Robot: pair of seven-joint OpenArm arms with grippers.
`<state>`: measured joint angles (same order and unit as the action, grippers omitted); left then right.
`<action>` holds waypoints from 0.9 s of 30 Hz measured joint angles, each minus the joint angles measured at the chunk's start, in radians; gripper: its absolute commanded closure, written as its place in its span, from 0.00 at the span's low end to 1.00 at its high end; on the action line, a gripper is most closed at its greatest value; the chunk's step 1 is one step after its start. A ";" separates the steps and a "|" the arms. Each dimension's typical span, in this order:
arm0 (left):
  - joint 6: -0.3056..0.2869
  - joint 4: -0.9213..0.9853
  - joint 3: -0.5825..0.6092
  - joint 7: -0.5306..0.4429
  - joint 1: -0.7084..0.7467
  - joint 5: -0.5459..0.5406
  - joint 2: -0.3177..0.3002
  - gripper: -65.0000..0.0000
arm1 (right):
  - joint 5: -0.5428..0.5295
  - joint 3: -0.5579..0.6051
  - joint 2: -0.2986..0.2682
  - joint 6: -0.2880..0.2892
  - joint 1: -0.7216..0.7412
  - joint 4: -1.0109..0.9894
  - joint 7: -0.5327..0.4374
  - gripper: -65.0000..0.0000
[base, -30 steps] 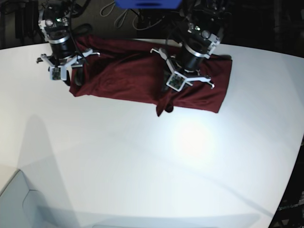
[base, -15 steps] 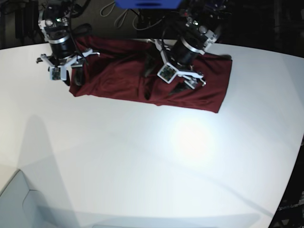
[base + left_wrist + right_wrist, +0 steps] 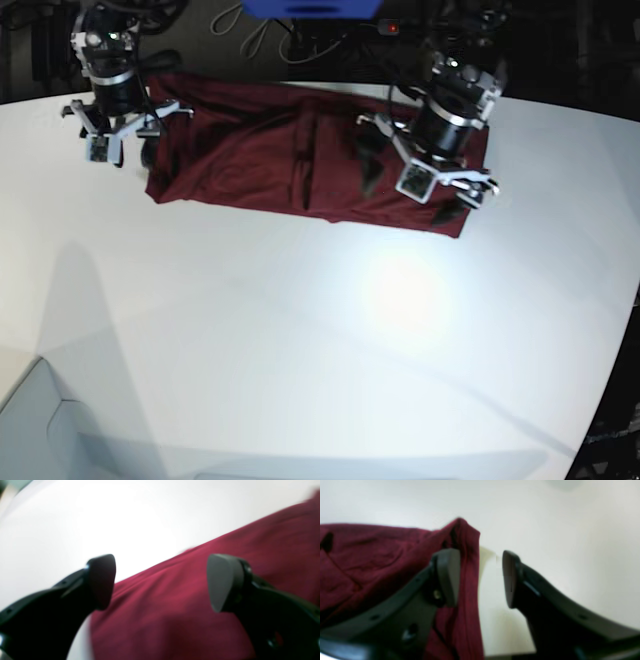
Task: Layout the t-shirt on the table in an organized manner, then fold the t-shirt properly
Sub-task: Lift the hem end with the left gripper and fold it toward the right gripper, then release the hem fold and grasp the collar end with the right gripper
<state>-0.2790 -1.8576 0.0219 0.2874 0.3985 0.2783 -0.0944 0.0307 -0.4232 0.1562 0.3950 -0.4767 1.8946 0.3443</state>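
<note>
The base view looks down from high above the table point(image 3: 300, 340); both wrist views sit close over the shirt point(image 3: 260, 160) they share.

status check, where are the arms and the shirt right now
Left end effector open above the t-shirt, holding nothing. Right end effector open at the shirt's edge, cloth beside one finger. Shirt a long band on the table. Nothing in the way.

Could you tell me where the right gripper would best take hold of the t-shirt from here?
Probably the raised fold at the t-shirt's end beside the right gripper. It stands up off the table against one open finger, so closing sideways around it, coming from above, should catch cloth rather than tabletop.
</note>
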 measured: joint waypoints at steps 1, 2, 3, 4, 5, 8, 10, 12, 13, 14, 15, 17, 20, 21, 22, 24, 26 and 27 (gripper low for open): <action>-0.006 0.006 -0.026 0.000 -0.001 -0.002 -0.003 0.16 | -0.003 0.000 0.000 0.000 0.002 0.006 0.053 0.45; -0.007 0.009 -0.053 0.002 -0.007 -0.002 -0.005 0.16 | -0.002 0.003 0.001 0.000 0.002 0.008 0.092 0.42; -0.012 0.012 -0.084 -0.001 -0.016 -0.003 -0.003 0.16 | -0.001 0.003 0.003 0.000 0.008 0.008 0.130 0.39; -0.014 0.016 -0.116 -0.007 -0.024 -0.006 0.002 0.16 | 0.000 0.003 0.005 0.000 0.014 0.008 0.166 0.38; -0.008 0.019 -0.140 -0.009 -0.032 -0.005 0.004 0.16 | -0.001 0.003 0.005 0.000 0.020 0.008 0.181 0.37; -0.009 0.035 -0.188 -0.008 -0.051 -0.005 0.003 0.16 | -0.002 0.003 -0.001 0.000 0.039 0.010 0.203 0.37; -0.011 0.067 -0.205 -0.006 -0.065 -0.006 0.003 0.16 | -0.020 0.003 0.000 0.000 0.035 0.009 0.211 0.37; -0.011 0.098 -0.219 -0.008 -0.071 -0.006 0.003 0.16 | -0.074 0.003 0.003 0.016 0.030 0.009 0.217 0.37; -0.010 0.112 -0.225 -0.007 -0.073 -0.008 0.003 0.16 | -0.098 0.003 0.002 0.034 0.030 0.009 0.216 0.37; -0.010 0.128 -0.226 -0.007 -0.072 -0.007 0.003 0.16 | -0.121 0.002 0.002 0.050 0.030 0.009 0.216 0.37; -0.010 0.139 -0.226 -0.005 -0.071 -0.005 0.002 0.16 | -0.143 0.002 0.002 0.053 0.030 0.009 0.216 0.37; -0.013 0.154 -0.226 -0.003 -0.069 -0.006 0.004 0.16 | -0.152 0.005 0.002 0.053 0.030 0.009 0.213 0.37; -0.012 0.156 -0.226 -0.008 -0.069 -0.006 0.003 0.16 | -0.153 0.004 0.002 0.053 0.027 -0.009 0.211 0.37; -0.013 0.156 -0.226 -0.007 -0.069 -0.006 0.003 0.16 | -0.156 0.003 0.002 0.053 0.027 -0.026 0.212 0.37; -0.013 0.156 -0.226 -0.007 -0.066 -0.006 0.003 0.16 | -0.157 0.002 0.002 0.053 0.027 -0.042 0.212 0.37; -0.013 0.156 -0.226 -0.007 -0.066 -0.006 0.003 0.16 | -0.160 0.002 0.002 0.053 0.027 -0.071 0.216 0.37; -0.013 0.156 -0.226 -0.008 -0.065 -0.006 0.003 0.16 | -0.159 0.000 0.002 0.053 0.027 -0.096 0.212 0.37; -0.013 0.156 -0.226 -0.007 -0.065 -0.006 0.003 0.16 | -0.159 0.000 0.002 0.053 0.027 -0.106 0.213 0.37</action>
<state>-0.2916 -1.7016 -0.2043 0.2802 0.3332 0.2726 -0.0914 -0.1284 -0.4236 0.1581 0.4477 -0.4492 1.7882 0.5575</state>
